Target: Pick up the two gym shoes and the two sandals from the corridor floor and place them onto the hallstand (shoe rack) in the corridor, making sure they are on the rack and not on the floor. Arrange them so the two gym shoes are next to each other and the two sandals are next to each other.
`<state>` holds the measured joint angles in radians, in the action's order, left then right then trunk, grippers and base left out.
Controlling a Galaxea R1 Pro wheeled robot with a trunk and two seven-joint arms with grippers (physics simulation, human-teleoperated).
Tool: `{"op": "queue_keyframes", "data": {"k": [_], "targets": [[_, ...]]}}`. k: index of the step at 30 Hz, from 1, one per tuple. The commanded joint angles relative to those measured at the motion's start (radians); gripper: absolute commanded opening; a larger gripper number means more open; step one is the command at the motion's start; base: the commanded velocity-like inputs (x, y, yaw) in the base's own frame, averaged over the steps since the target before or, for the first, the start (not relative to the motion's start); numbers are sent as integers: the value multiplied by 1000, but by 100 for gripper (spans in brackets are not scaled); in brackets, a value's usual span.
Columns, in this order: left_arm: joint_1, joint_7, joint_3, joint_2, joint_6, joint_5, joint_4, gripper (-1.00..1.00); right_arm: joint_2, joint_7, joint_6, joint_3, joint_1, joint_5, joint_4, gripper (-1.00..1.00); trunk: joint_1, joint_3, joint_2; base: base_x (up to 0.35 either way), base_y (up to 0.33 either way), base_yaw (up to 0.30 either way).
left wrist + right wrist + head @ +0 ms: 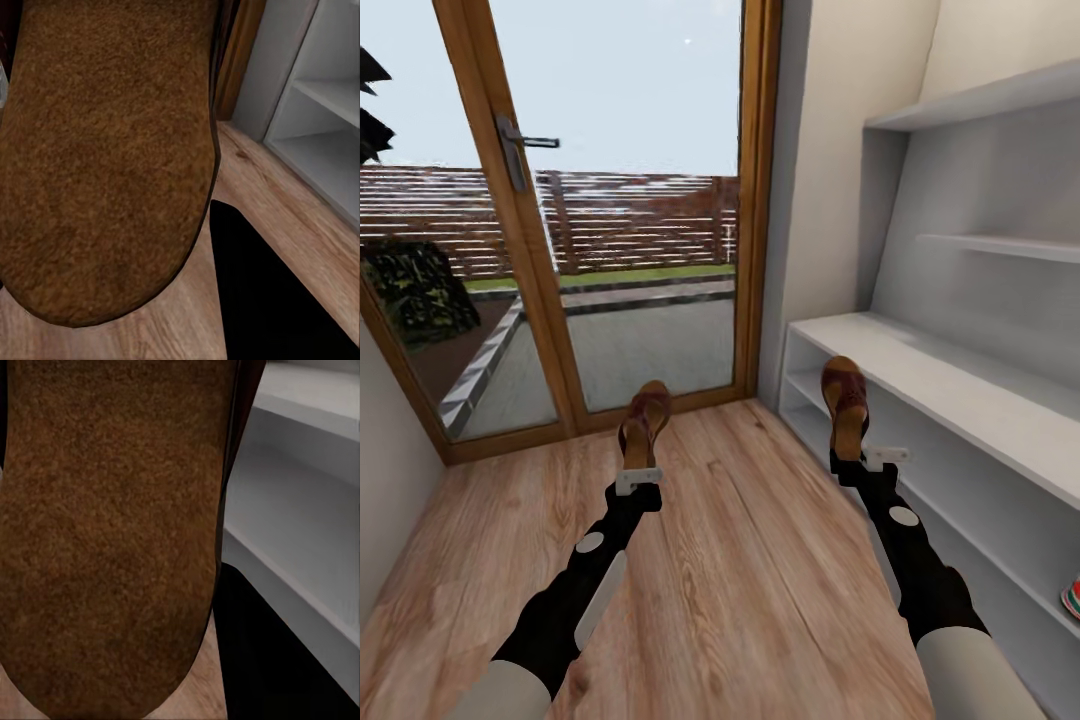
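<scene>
Both grippers' fingertips are hidden behind the heels of the small dark brown sandals with tan insoles they carry – left sandal (644, 425), right sandal (845, 403) – so how the jaws stand cannot be seen. In each wrist view the tan insole (105, 150) (112, 532) runs off the frame, only the strap's edges seen. An off-white sneaker with green stripe and red-orange patch (1071, 598) is cut by the head view's right edge – only a sliver shows on the pale grey hallstand's (960, 385) lower shelf.
</scene>
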<state>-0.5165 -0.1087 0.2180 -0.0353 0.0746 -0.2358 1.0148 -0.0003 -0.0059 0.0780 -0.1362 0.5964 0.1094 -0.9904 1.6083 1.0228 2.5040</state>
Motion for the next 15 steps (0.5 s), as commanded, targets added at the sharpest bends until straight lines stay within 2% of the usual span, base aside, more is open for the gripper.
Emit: {"op": "queue_keyframes", "data": {"k": [1,5,15], "targets": [[0,-6,3,0,5,-5,1,-100,0,-2,7,0,0,7,-2,-100,0,1,0,286,189,-15],[0,-6,3,1,5,-5,1,-100,0,-2,8,0,0,6,-2,-100,0,1,0,284,194,-112],[0,-6,3,0,5,-5,2,-100,0,-2,7,0,0,6,-2,-100,0,1,0,280,207,-251]]}}
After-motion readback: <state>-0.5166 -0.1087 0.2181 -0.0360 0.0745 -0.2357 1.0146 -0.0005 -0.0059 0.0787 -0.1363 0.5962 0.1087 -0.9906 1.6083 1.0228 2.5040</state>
